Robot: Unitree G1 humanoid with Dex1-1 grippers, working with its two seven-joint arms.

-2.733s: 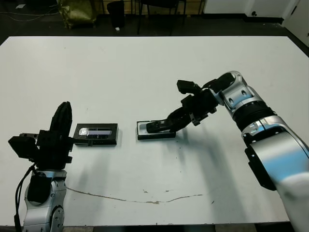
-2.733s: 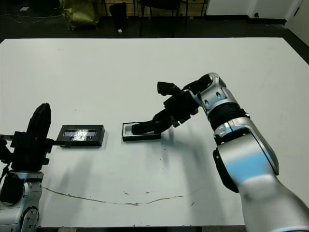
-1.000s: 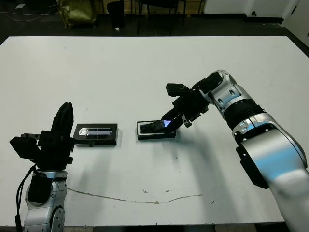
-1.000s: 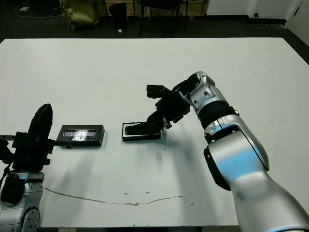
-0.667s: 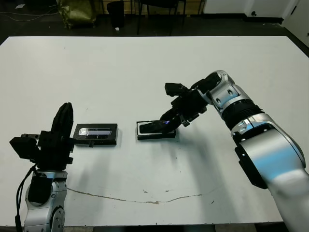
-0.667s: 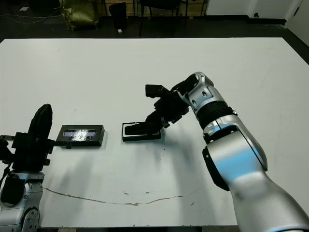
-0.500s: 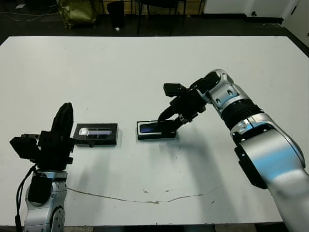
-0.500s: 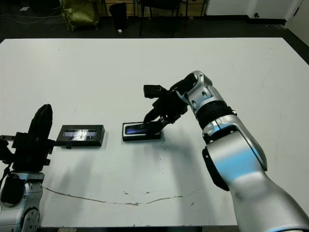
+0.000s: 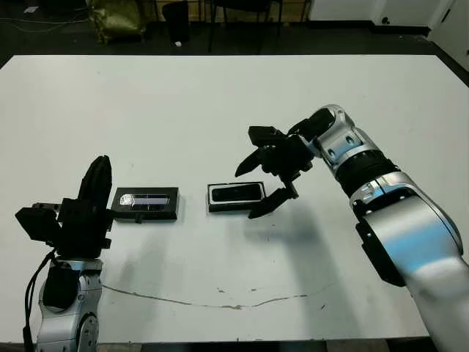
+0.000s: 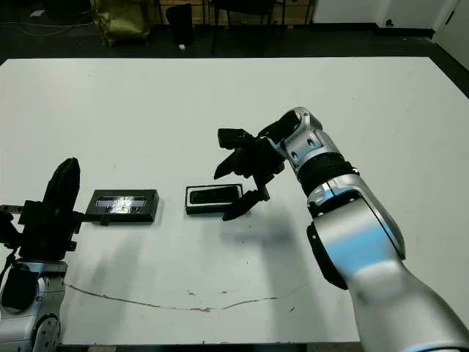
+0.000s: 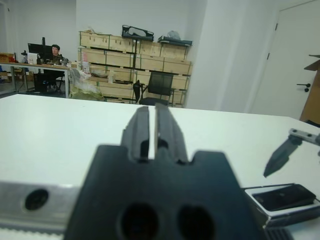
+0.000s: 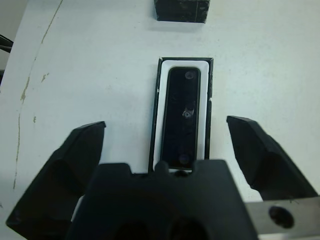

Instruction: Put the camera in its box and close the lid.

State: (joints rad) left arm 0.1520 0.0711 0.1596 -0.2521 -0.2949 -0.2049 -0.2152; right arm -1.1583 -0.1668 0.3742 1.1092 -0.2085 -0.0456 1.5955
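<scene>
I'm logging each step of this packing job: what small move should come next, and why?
Probably lift the right end effector clear, so the lid can be fetched. The camera already lies flat in the box, the right fingers are spread wide with nothing between them, and the lid rests on the table apart from the box, near the left end effector.

One camera (image 12: 183, 116), one box (image 12: 156, 119), one lid (image 9: 146, 203) — two tools: left (image 9: 95, 181), right (image 9: 259, 185)
</scene>
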